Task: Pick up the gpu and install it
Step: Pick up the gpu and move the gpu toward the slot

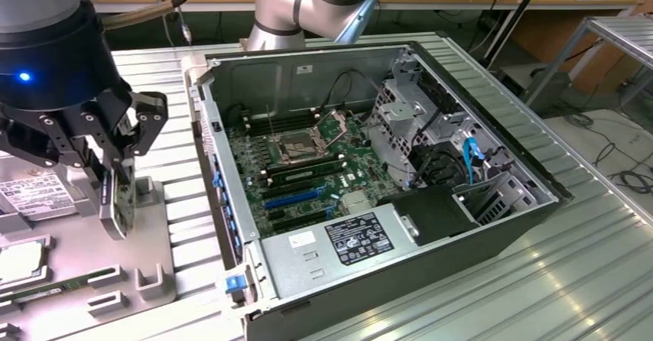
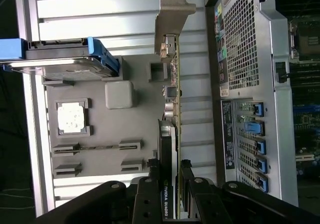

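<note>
The gpu [image 1: 118, 207] stands on edge over the grey parts tray [image 1: 168, 226] at the exterior view's left, a thin dark card between my fingers. In the wrist view the gpu [image 2: 173, 109] runs edge-on away from the gripper. Its silver end bracket [image 2: 172, 14] is at the far end and its black fan shroud [image 2: 166, 139] is on one face. My gripper [image 1: 110, 174] [image 2: 169, 181] is shut on the card near the shroud end. Whether the card still touches the tray is unclear. The open computer case [image 1: 490, 226] lies beside the tray, with blue motherboard slots [image 1: 293, 197] exposed.
On the tray lie a silver hard drive [image 1: 30, 194] [image 2: 65, 67], a square processor [image 1: 21, 261] [image 2: 71, 118] and a narrow memory stick [image 1: 51, 289] [image 2: 97, 146]. The case's rear panel [image 2: 250, 59] with blue slot clips [image 2: 257, 129] sits close alongside the card. Everything rests on a ribbed metal table [image 1: 571, 280].
</note>
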Controlling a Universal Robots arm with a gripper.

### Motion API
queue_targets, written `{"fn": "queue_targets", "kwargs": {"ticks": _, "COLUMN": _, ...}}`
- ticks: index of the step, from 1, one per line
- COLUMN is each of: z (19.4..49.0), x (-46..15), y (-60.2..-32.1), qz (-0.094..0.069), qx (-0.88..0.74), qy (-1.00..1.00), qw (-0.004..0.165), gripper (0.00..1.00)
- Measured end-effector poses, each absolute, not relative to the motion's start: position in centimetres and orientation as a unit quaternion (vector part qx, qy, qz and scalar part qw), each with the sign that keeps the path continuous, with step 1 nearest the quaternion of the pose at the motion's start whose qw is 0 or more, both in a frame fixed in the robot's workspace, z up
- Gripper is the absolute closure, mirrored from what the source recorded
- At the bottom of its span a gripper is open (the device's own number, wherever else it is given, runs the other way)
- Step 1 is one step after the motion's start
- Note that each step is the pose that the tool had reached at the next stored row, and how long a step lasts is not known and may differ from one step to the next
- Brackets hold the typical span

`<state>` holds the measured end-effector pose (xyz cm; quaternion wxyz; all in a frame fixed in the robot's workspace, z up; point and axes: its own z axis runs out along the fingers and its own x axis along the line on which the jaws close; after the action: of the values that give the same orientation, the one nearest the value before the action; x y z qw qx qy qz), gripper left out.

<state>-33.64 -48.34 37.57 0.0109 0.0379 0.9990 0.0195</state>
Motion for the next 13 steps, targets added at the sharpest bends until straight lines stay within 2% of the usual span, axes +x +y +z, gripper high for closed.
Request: {"fn": "queue_targets", "kwargs": {"ticks": 13, "z": 41.1, "x": -33.6, "y": -48.3, "qz": 0.02, "qx": 0.038, "qy": 0.999, "qw": 0.011, "gripper": 0.73}}
